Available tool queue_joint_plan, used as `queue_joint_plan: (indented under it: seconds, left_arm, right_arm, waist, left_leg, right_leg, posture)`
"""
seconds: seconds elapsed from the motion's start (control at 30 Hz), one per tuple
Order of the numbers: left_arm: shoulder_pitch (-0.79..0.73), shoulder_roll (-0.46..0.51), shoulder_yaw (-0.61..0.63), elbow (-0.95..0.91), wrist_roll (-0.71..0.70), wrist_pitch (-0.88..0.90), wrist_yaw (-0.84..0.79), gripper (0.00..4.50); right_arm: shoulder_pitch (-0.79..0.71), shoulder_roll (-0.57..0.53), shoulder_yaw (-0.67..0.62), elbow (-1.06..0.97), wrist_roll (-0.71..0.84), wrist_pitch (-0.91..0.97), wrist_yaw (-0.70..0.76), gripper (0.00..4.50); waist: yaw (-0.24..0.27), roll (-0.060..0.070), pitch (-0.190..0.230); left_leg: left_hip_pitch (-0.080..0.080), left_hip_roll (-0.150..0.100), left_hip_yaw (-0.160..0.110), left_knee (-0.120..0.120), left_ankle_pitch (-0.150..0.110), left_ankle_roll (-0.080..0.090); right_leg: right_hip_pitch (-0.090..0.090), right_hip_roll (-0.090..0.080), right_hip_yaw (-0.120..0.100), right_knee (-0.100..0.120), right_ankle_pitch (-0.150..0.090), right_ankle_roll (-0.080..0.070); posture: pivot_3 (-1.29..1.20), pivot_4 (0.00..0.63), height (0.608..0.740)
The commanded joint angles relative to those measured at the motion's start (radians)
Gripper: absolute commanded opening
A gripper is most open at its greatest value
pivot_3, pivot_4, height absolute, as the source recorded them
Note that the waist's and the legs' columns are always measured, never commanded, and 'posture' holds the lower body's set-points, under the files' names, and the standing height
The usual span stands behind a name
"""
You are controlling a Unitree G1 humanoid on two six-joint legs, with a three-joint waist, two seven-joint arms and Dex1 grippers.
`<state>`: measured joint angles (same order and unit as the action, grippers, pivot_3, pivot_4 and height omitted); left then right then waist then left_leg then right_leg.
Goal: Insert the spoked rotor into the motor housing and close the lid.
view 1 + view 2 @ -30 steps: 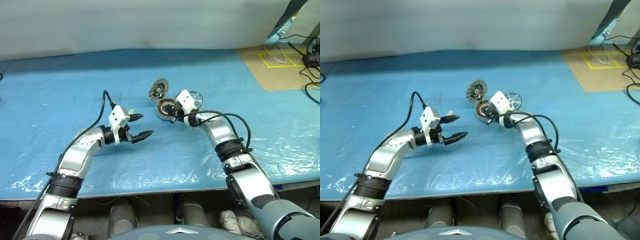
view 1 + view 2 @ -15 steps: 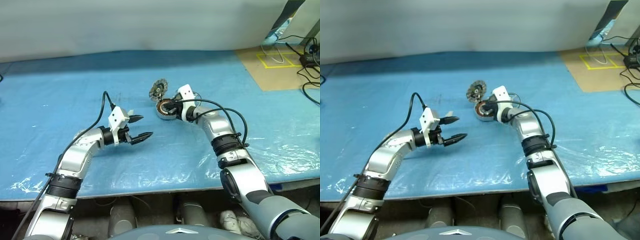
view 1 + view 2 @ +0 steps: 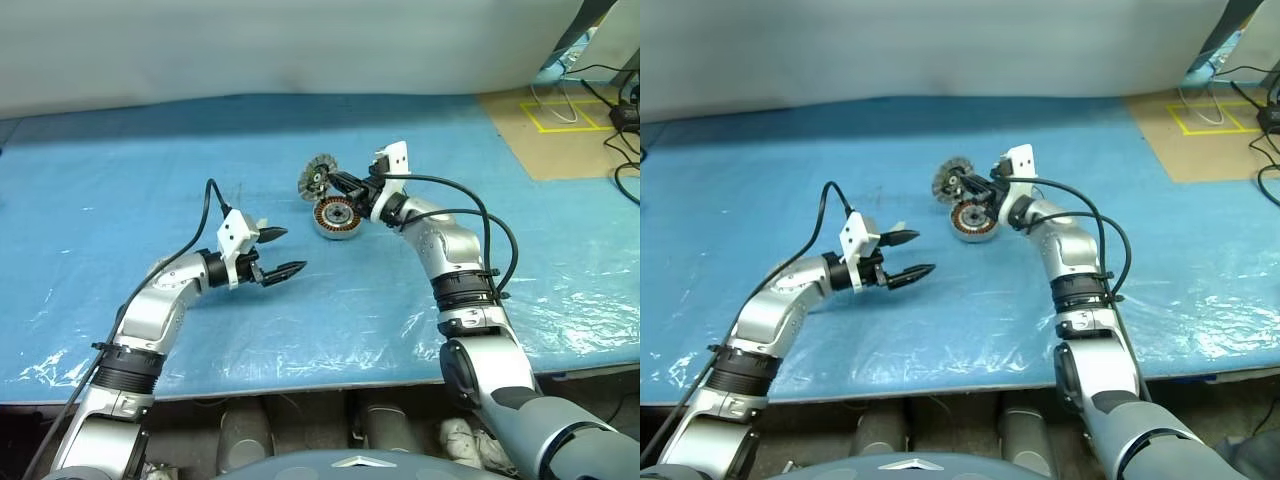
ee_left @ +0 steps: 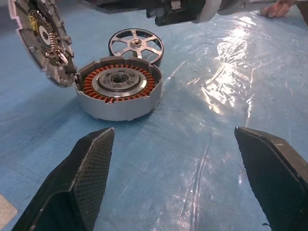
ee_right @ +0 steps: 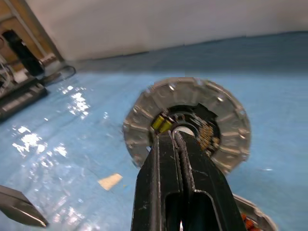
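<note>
The motor housing (image 3: 337, 217), a squat silver cup with copper windings (image 4: 118, 81), sits mid-table. The lid (image 3: 318, 177) stands on edge at the housing's far left rim, its ribbed edge and dark centre (image 5: 187, 126) facing my right gripper. My right gripper (image 3: 332, 180) is shut and empty. It hovers level above the housing, tips right at the lid's centre (image 5: 173, 135); contact is unclear. The spoked rotor (image 4: 136, 44) lies flat just behind the housing. My left gripper (image 3: 276, 252) is open and empty, hovering left of and nearer than the housing.
Clear plastic film (image 3: 560, 290) covers the blue table cloth. A brown board with yellow tape (image 3: 555, 115) and black cables (image 3: 625, 150) lies at the back right. A small beige scrap (image 5: 110, 181) rests on the cloth near the lid.
My right gripper has lifted from the housing's rim, rolled, and now points at the lid, uncovering the housing. The left arm, lid and housing have not moved.
</note>
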<state>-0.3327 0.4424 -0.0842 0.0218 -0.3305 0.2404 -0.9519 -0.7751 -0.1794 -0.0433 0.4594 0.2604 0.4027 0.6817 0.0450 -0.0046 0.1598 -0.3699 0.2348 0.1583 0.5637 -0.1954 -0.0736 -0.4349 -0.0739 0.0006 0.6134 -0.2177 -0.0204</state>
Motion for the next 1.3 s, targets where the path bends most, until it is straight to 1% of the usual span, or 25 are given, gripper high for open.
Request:
queue_joint_plan:
  seconds: [0.03, 0.13, 0.27, 0.37, 0.47, 0.57, 0.63, 0.67, 0.77, 0.87, 0.9, 0.97, 1.1, 1.3]
  left_arm:
    - [-0.008, 0.005, 0.012, -0.038, -0.016, 0.004, -0.001, 4.15]
    - [-0.006, 0.005, 0.013, -0.042, -0.016, 0.008, 0.001, 4.15]
    - [-0.004, 0.004, 0.019, -0.048, -0.024, 0.016, 0.004, 4.15]
    - [-0.007, -0.002, 0.028, -0.049, -0.037, 0.026, 0.009, 4.15]
    - [-0.013, -0.011, 0.028, -0.058, -0.048, 0.038, 0.018, 4.15]
    - [-0.015, -0.020, 0.029, -0.071, -0.059, 0.051, 0.023, 4.15]
    - [-0.014, -0.020, 0.027, -0.066, -0.059, 0.049, 0.022, 4.15]
    - [-0.014, -0.021, 0.025, -0.058, -0.057, 0.043, 0.019, 4.15]
    - [-0.016, -0.027, 0.018, -0.037, -0.049, 0.028, 0.013, 4.15]
    - [-0.020, -0.034, 0.015, -0.027, -0.047, 0.021, 0.010, 4.15]
    - [-0.021, -0.037, 0.013, -0.021, -0.045, 0.017, 0.009, 4.15]
    - [-0.024, -0.041, 0.011, -0.007, -0.039, 0.005, 0.007, 4.15]
    - [-0.031, -0.044, 0.010, 0.017, -0.033, -0.011, 0.006, 4.15]
    - [-0.031, -0.045, 0.008, 0.036, -0.025, -0.030, -0.005, 4.15]
  right_arm:
    - [0.005, -0.024, 0.081, 0.016, -0.084, -0.088, 0.014, 0.03]
    - [0.019, -0.031, 0.116, 0.030, -0.121, -0.139, 0.018, 0.03]
    - [0.013, -0.036, 0.081, 0.045, -0.106, -0.168, -0.005, 0.03]
    - [0.053, -0.076, 0.117, -0.011, -0.113, -0.153, 0.065, 0.03]
    - [0.059, -0.117, 0.068, -0.045, -0.082, -0.122, 0.069, 0.03]
    - [0.024, -0.220, 0.040, -0.031, -0.117, -0.150, 0.060, 0.03]
    - [0.003, -0.288, 0.044, -0.020, -0.138, -0.166, 0.072, 0.03]
    - [-0.003, -0.330, 0.060, -0.011, -0.154, -0.182, 0.103, 0.03]
    - [-0.011, -0.424, 0.124, 0.029, -0.223, -0.246, 0.180, 0.65]
    - [-0.016, -0.469, 0.174, 0.063, -0.275, -0.299, 0.232, 1.61]
    - [-0.028, -0.472, 0.183, 0.077, -0.286, -0.310, 0.240, 2.02]
    - [-0.053, -0.470, 0.208, 0.111, -0.308, -0.343, 0.265, 2.67]
    - [-0.094, -0.458, 0.251, 0.170, -0.348, -0.424, 0.293, 2.67]
    - [-0.245, -0.399, 0.293, 0.416, -0.427, -0.494, 0.263, 2.67]
  waist:
    - [-0.001, 0.000, 0.000]
    - [-0.003, 0.000, 0.000]
    - [-0.001, 0.000, 0.000]
    - [0.002, 0.000, 0.000]
    - [0.003, 0.000, 0.000]
    - [0.006, 0.000, 0.000]
    - [0.008, 0.000, 0.000]
    - [0.008, 0.000, 0.000]
    - [0.004, 0.000, 0.000]
    - [-0.003, 0.000, 0.000]
    - [-0.004, 0.000, 0.000]
    - [-0.004, 0.000, 0.000]
    - [-0.002, 0.000, 0.000]
    - [-0.001, 0.000, 0.000]
  left_leg:
    - [0.000, 0.000, 0.000, 0.000, 0.000, 0.000]
    - [0.000, 0.000, 0.000, 0.000, 0.000, 0.000]
    - [0.000, 0.000, 0.000, 0.001, 0.000, 0.000]
    - [0.000, 0.000, 0.000, 0.002, 0.000, 0.000]
    - [0.000, 0.000, 0.000, 0.003, 0.000, 0.000]
    - [0.000, 0.000, 0.000, 0.005, 0.000, 0.000]
    - [0.000, 0.000, 0.000, 0.006, 0.000, 0.000]
    - [0.000, 0.000, 0.000, 0.006, 0.000, 0.000]
    - [0.001, 0.000, 0.000, 0.008, 0.000, 0.000]
    - [0.001, 0.001, 0.000, 0.008, 0.000, 0.000]
    - [0.001, 0.001, 0.000, 0.008, 0.000, 0.000]
    - [0.001, 0.001, 0.000, 0.010, 0.000, 0.001]
    - [-0.001, 0.001, 0.000, 0.013, 0.000, 0.001]
    - [-0.001, 0.001, 0.000, 0.014, 0.000, 0.002]
  right_leg:
    - [0.000, 0.000, 0.000, 0.000, 0.000, 0.000]
    - [0.000, 0.000, 0.000, 0.001, 0.000, 0.000]
    - [0.000, 0.000, 0.001, 0.002, 0.000, 0.000]
    - [0.000, 0.000, 0.001, 0.003, 0.000, 0.000]
    - [0.000, 0.000, 0.001, 0.003, 0.000, 0.000]
    - [0.000, 0.000, 0.001, 0.004, 0.000, 0.000]
    - [0.000, 0.000, 0.001, 0.005, 0.000, 0.000]
    - [0.000, 0.000, 0.001, 0.005, 0.000, 0.000]
    - [0.001, 0.000, 0.002, 0.006, 0.000, 0.000]
    - [0.002, 0.000, 0.002, 0.006, 0.000, 0.000]
    - [0.002, 0.000, 0.002, 0.006, 0.000, 0.000]
    - [0.001, 0.000, 0.002, 0.007, 0.000, 0.000]
    - [0.000, 0.000, 0.002, 0.009, 0.000, -0.001]
    - [0.000, 0.000, 0.002, 0.010, 0.000, -0.001]
  posture:
    - [0.00, 0.150, 0.740]
    - [0.00, 0.150, 0.740]
    - [0.00, 0.150, 0.740]
    - [0.00, 0.150, 0.740]
    - [0.00, 0.150, 0.740]
    - [0.00, 0.150, 0.740]
    - [0.00, 0.150, 0.740]
    - [0.00, 0.150, 0.740]
    - [0.00, 0.150, 0.740]
    - [0.00, 0.150, 0.740]
    - [0.00, 0.150, 0.740]
    - [0.00, 0.150, 0.740]
    - [0.00, 0.150, 0.740]
    - [0.00, 0.150, 0.740]
